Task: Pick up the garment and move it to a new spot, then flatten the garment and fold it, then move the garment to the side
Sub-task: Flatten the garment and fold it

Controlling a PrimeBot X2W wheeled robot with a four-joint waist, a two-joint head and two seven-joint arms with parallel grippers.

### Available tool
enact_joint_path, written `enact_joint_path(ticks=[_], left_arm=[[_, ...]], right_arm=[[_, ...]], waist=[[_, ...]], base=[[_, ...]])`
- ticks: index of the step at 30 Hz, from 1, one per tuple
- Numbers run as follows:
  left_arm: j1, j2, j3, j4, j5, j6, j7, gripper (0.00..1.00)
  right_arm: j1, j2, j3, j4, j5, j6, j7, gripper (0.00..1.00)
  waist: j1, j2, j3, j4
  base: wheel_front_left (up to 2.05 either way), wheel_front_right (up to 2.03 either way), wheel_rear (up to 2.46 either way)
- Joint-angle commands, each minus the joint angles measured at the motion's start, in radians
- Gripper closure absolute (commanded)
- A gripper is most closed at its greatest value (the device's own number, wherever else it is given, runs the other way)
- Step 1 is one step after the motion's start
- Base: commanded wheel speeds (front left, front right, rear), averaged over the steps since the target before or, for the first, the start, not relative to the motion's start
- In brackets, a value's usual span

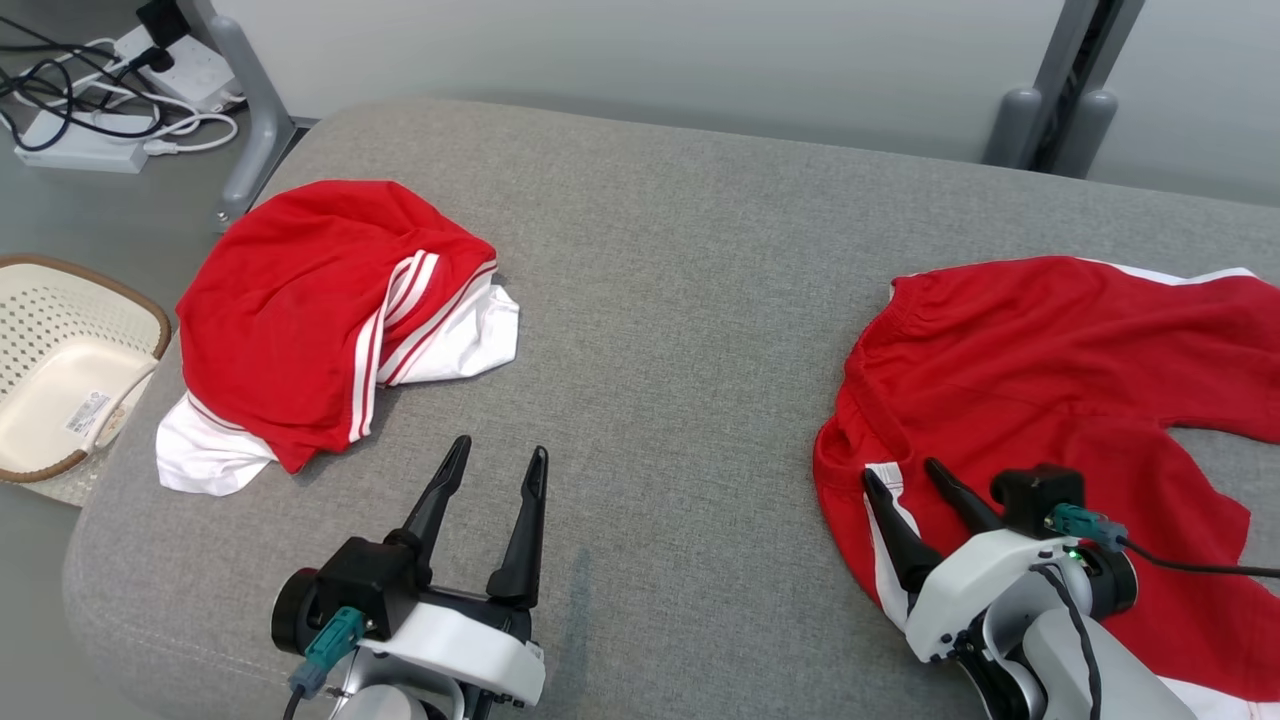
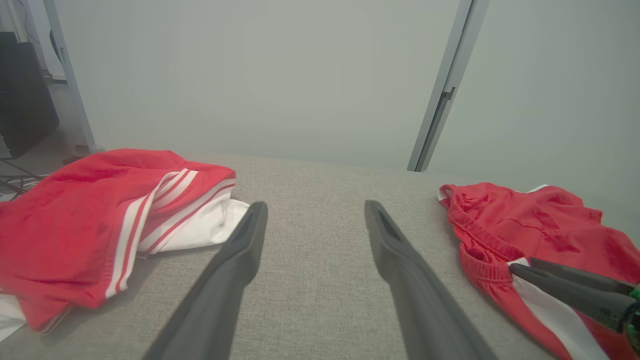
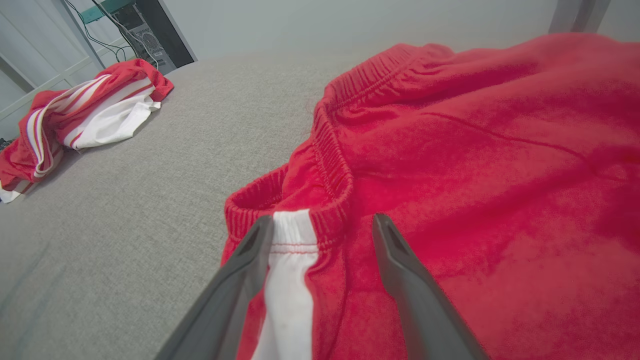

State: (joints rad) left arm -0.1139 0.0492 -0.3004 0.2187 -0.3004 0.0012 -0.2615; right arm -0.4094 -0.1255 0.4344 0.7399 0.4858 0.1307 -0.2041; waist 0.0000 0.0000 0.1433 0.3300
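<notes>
Evidently the first step, the pick-up, is already made and the flattening is in hand. The right gripper [image 1: 900,472] hangs low over the near end of the shorts [image 1: 1050,370], its two fingers spread wide and holding nothing. In the right wrist view they straddle the elastic waistband [image 3: 330,165] where the white side stripe [image 3: 292,240] meets it; whether the tips touch the cloth I cannot tell. The shorts lie spread out, loosely rumpled, on the right part of the grey cushion [image 1: 680,300], running off the head view's right edge.

The left gripper [image 1: 500,447] is also spread and empty, over bare cushion, well apart from the shorts. A second red and white garment [image 1: 300,300] sits bunched at the cushion's left end, beside a basket [image 1: 60,370] on the floor.

Next, I judge, the right gripper must come down so one finger slides under the waistband, then pinch through both layers before drawing the cloth flat. The thick elastic should give a firm hold. The right part of the cushion looks the likely new spot.
</notes>
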Motion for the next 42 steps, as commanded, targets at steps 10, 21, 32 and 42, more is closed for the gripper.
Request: enact_joint_path(ticks=[10,21,32,42], left_arm=[[-0.025,0.003,-0.009,0.001,-0.017,0.017,-0.004,0.0],[-0.014,0.003,-0.041,0.007,-0.034,0.022,-0.004,0.0],[-0.005,0.002,-0.033,0.01,-0.04,0.026,-0.004,0.0],[-0.015,0.003,-0.023,0.002,-0.048,0.024,-0.004,0.0]], right_arm=[[-0.043,-0.006,0.108,-0.019,0.065,0.0,-0.015,1.0],[-0.059,0.006,0.264,-0.073,0.124,0.0,0.048,1.0],[-0.122,0.03,0.382,0.073,0.079,0.0,0.06,0.0],[-0.163,0.022,0.379,0.09,0.097,0.0,-0.016,0.0]], waist=[[0.0,0.0,0.008,0.018],[0.0,0.0,-0.023,0.041],[0.0,0.0,-0.02,0.039],[0.0,0.0,-0.039,-0.055]], base=[[0.0,0.0,0.0],[0.0,0.0,0.0],[0.0,0.0,0.0],[0.0,0.0,0.0]])
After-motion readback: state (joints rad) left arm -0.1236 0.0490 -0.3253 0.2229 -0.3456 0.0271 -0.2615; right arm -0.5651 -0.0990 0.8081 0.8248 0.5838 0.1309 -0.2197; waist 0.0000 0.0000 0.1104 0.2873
